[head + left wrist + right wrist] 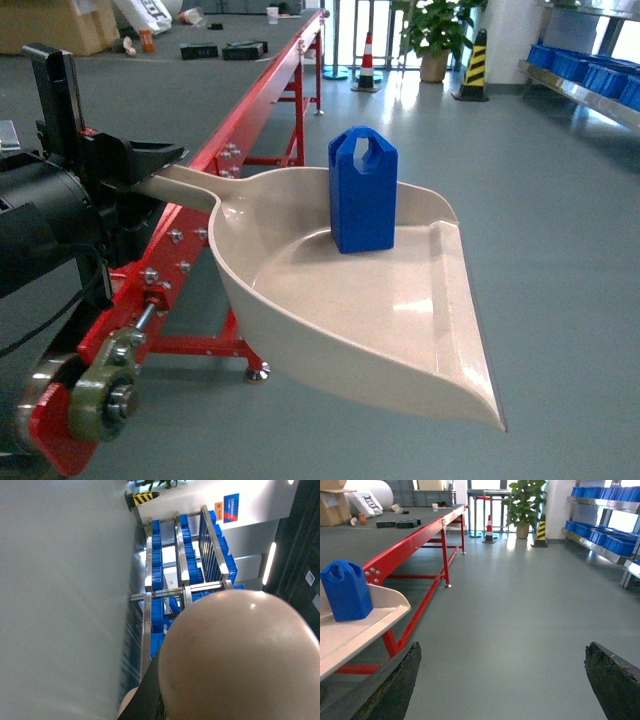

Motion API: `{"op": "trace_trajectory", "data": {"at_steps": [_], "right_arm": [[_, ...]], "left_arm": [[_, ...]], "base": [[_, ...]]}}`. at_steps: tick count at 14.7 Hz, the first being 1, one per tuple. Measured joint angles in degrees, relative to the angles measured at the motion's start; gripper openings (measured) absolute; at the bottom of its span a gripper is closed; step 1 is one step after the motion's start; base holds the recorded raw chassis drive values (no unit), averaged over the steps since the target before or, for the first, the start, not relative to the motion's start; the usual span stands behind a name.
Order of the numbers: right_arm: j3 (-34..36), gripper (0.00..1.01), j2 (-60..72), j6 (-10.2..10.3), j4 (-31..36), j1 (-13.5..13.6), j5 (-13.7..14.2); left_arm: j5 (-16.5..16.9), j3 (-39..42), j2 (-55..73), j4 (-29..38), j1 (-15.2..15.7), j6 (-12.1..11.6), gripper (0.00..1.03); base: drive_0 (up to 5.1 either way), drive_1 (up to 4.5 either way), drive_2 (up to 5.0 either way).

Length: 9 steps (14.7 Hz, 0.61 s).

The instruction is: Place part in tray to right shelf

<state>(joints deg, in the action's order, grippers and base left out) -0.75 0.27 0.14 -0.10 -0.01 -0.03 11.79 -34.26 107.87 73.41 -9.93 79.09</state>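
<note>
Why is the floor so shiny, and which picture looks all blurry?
Head view: window light glares off the floor behind the part. Left wrist view: the tray fills the corner, soft and out of focus. Right wrist view: mostly sharp, with floor glare by the plant.

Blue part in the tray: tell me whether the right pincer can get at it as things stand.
Probably yes. The right pincer is open and holds nothing, and the blue part stands upright and uncovered in the tray, with the tray's edge, the red table frame and floor between them in the right wrist view.
</note>
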Motion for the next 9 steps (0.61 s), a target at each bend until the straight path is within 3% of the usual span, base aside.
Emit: {"op": "trace_trajectory", "data": {"at_steps": [5,9], "right_arm": [[0.0,0.98,0.0,0.0,-0.1,0.0,0.0],[0.0,0.98,0.0,0.0,-0.2,0.0,0.0]], "left_arm": [[0.0,0.0,0.0,0.0,-0.1,0.0,0.15],[-0.4,0.0,0.1,0.0,0.1,0.0,0.15]], "base": [[5.0,-2.83,-1.8],[4.5,-4.05,-0.6]]}}
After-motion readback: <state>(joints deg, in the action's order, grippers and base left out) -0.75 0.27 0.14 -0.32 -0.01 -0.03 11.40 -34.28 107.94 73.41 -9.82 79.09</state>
